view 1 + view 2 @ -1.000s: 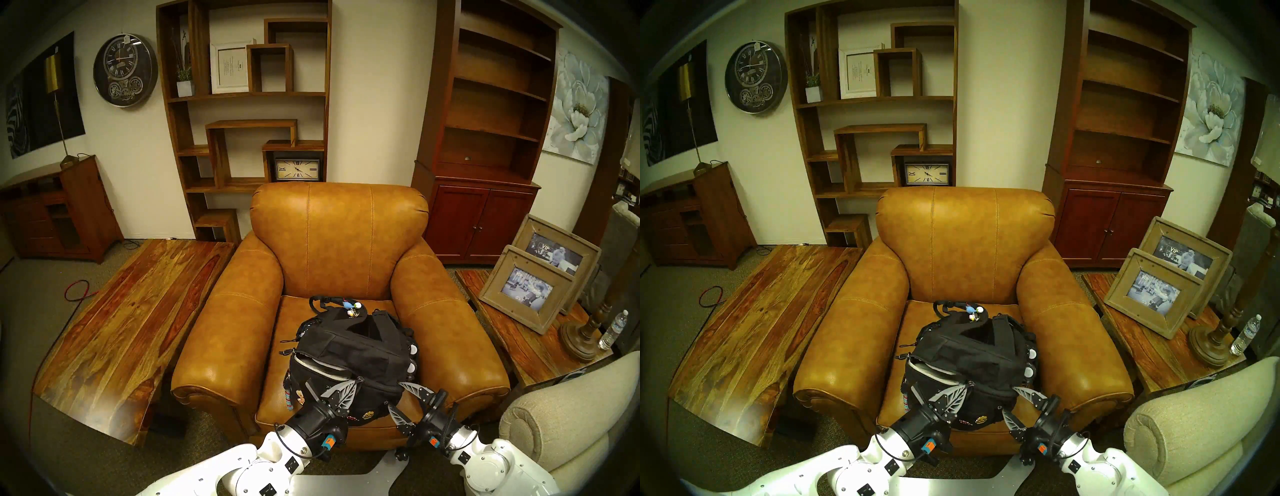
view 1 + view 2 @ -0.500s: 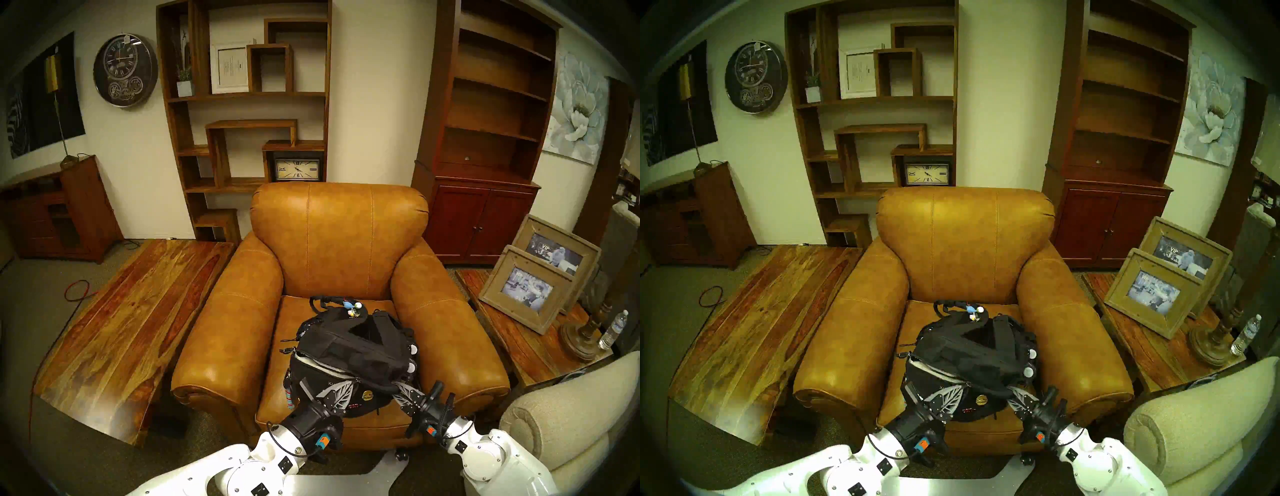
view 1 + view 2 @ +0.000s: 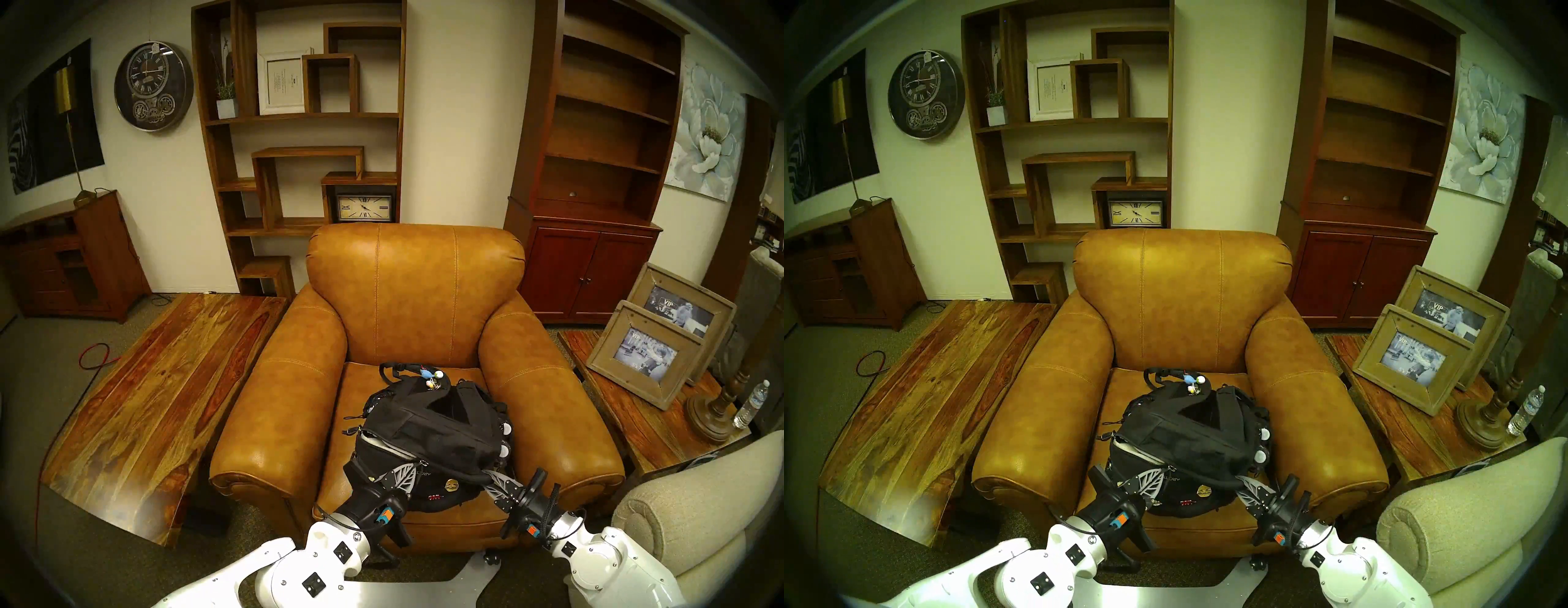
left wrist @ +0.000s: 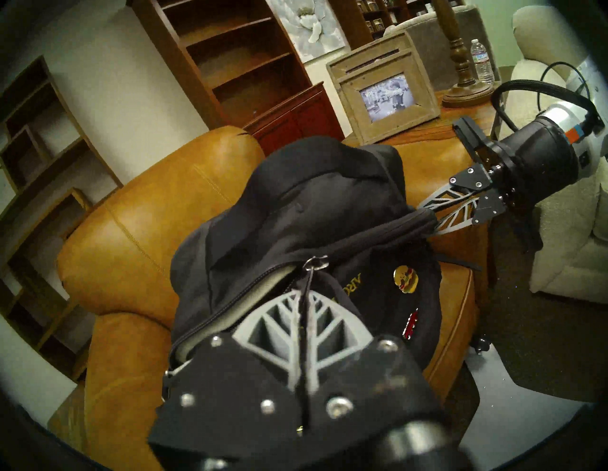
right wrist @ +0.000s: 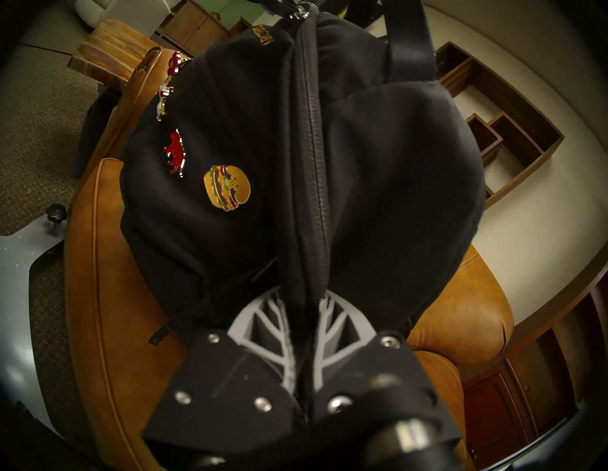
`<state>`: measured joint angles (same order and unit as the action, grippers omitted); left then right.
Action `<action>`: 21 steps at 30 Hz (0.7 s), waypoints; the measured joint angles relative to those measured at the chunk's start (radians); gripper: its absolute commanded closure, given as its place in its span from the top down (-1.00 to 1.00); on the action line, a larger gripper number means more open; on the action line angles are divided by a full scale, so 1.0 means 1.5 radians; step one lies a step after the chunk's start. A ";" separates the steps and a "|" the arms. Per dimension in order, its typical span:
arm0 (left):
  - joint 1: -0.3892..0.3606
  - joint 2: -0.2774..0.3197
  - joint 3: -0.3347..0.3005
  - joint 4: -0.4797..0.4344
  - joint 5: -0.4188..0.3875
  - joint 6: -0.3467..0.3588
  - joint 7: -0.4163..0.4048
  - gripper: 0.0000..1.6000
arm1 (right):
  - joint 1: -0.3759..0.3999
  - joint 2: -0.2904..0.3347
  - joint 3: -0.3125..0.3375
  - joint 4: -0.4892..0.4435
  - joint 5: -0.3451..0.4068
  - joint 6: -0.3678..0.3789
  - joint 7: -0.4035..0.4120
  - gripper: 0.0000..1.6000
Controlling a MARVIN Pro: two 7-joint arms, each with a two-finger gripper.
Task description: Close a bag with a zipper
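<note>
Tan leather armchair (image 3: 415,297), black bag (image 3: 428,424) on seat, wooden bookshelves (image 3: 297,127) behind

Tan leather armchair (image 3: 415,297), broad rolled arms, stitched back. On the seat cushion, directly: black backpack (image 3: 437,424), lying slumped toward the front edge, straps and small charms trailing to the rear of the seat. Chair itself on grey-green carpet (image 3: 63,382). Alongside on the carpet: a long plank-top wooden table (image 3: 161,382) at one arm, a smaller wooden side table (image 3: 628,407) at the other.
</note>
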<state>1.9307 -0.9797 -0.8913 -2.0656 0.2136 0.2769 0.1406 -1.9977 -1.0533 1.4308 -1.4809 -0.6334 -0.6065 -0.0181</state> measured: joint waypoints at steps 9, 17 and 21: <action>0.025 -0.023 -0.028 -0.014 -0.045 0.034 0.028 -1.00 | -0.001 0.000 0.001 0.002 -0.005 -0.003 -0.006 -1.00; 0.045 -0.009 -0.085 -0.030 -0.117 0.034 0.019 -1.00 | -0.005 0.000 0.003 0.005 -0.008 -0.005 -0.011 -1.00; 0.053 0.000 -0.111 -0.035 -0.158 0.030 0.004 -1.00 | -0.006 0.000 0.003 0.006 -0.012 -0.007 -0.015 -1.00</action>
<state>2.0102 -0.9795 -1.0585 -2.1184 -0.0227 0.3221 0.1465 -2.0063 -1.0538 1.4349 -1.4720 -0.6521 -0.6173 -0.0400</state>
